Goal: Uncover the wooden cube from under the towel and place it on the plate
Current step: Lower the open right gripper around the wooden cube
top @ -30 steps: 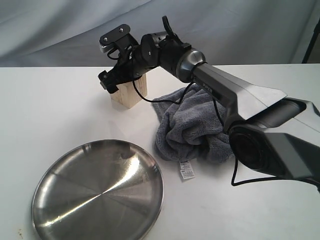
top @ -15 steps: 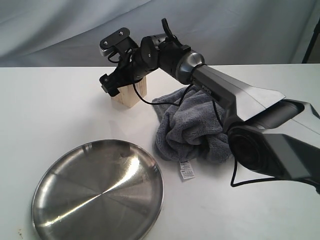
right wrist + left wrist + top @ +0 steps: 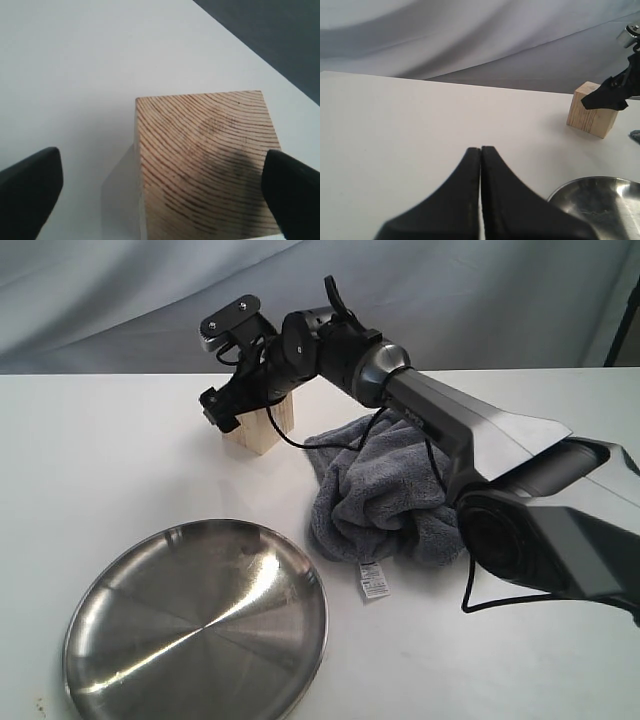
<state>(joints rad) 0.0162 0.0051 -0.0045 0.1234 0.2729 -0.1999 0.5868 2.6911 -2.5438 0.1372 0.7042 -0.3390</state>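
The wooden cube [image 3: 258, 430] is already uncovered and stands on the table [image 3: 100, 460], just beside the crumpled towel [image 3: 385, 495]. The plate [image 3: 180, 640] is nearer to the camera in the exterior view, well apart from the cube, and nothing lies in it.

The right jaws are opened as wide as they go and are placed to either side of the cube's upper part. Nothing is held yet. In the right wrist view a clear gap is seen at one finger, while the other finger appears at the cube's edge; whether it touches cannot be told. The left jaws are pressed together, empty, high over the table and away from the cube.

The step in hand is judged to be the grasp of the cube. For a good grasp the right jaws should first be centred, because the cube sits closer to one finger. They should also be lowered a little, so that the flat sides are taken below the top edge. The closing should be made squarely on two opposite faces. If a corner is caught, the cube may be turned or pushed against the towel.
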